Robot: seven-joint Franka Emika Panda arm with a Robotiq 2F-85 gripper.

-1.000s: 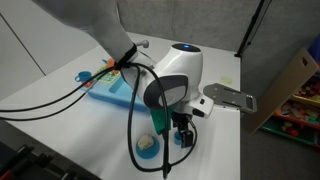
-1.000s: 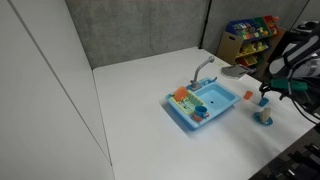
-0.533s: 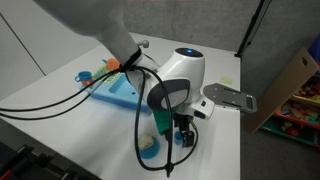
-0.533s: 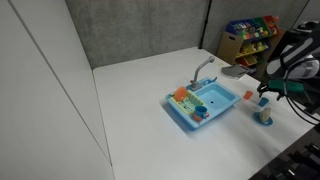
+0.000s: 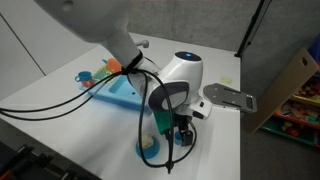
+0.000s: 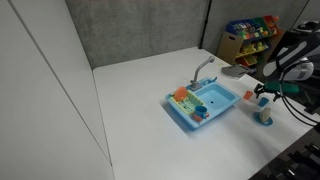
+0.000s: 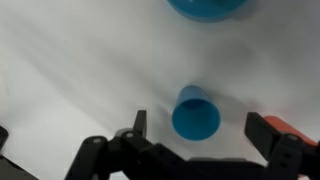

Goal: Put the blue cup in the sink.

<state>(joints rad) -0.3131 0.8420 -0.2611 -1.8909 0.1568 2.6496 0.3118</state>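
White table (image 6: 140,90): gripper (image 7: 200,130) lower now, jaws apart astride blue cup (image 7: 196,118).

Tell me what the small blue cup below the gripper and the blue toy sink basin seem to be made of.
Small blue cylinder-shaped cup: probably plastic, one even saturated blue with a smooth rim, though the view is blurred. Blue rectangular toy sink: likely moulded plastic, uniform bright colour, rounded edges; too small to judge gloss.
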